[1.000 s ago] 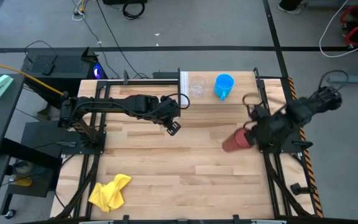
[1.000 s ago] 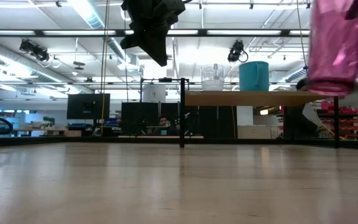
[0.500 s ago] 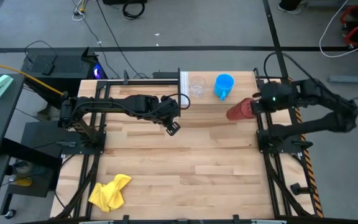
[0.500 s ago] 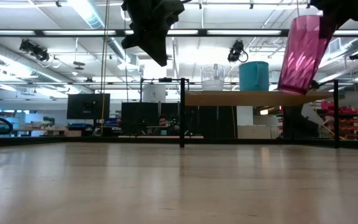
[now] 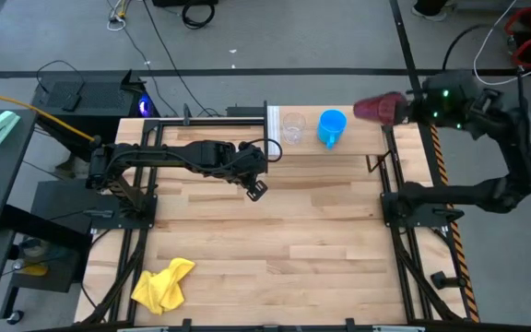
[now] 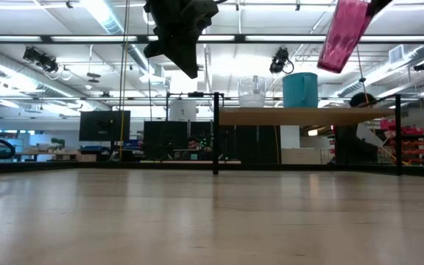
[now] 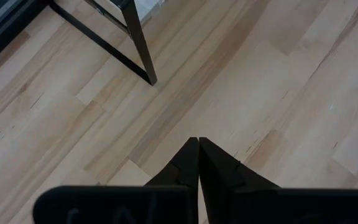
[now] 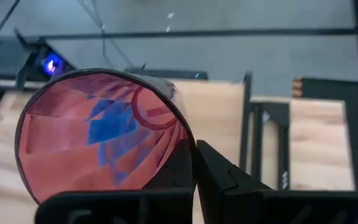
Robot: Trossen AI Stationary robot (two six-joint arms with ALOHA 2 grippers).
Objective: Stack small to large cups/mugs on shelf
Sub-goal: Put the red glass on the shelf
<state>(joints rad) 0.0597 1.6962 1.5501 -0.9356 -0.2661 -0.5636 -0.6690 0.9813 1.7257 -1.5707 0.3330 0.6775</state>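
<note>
My right gripper [image 5: 402,108] is shut on the dark red tumbler [image 5: 376,108] high over the right end of the shelf [image 5: 358,140]. In the low view the tumbler [image 6: 342,33] hangs tilted above the shelf board [image 6: 300,115]. The clear cup [image 5: 292,127] and the blue mug [image 5: 332,127] stand side by side on their bases on the shelf; they also show in the low view, cup [image 6: 252,92] and mug [image 6: 301,90]. My left gripper [image 5: 256,187] is shut and empty above the table, near the shelf's left end. My right gripper holds the tumbler by the wall at its open rim [image 8: 180,140]. One finger seems to be inside the mouth and one finger [image 8: 222,180] outside. The fingers come from the table's right side. The tumbler is lifted clear, tilted, its base [image 6: 330,65] pointing down and toward the mug.
A yellow cloth [image 5: 163,283] lies near the table's front left corner. Thin black uprights [image 6: 216,132] carry the shelf at the far edge. The wooden tabletop [image 5: 293,231] stretches bare between the arms.
My right gripper has carried the tumbler up and toward the far edge, from over the table's right middle to above the shelf's right end. The tumbler has tipped from near upright to slanting, its base leading toward the mug.
</note>
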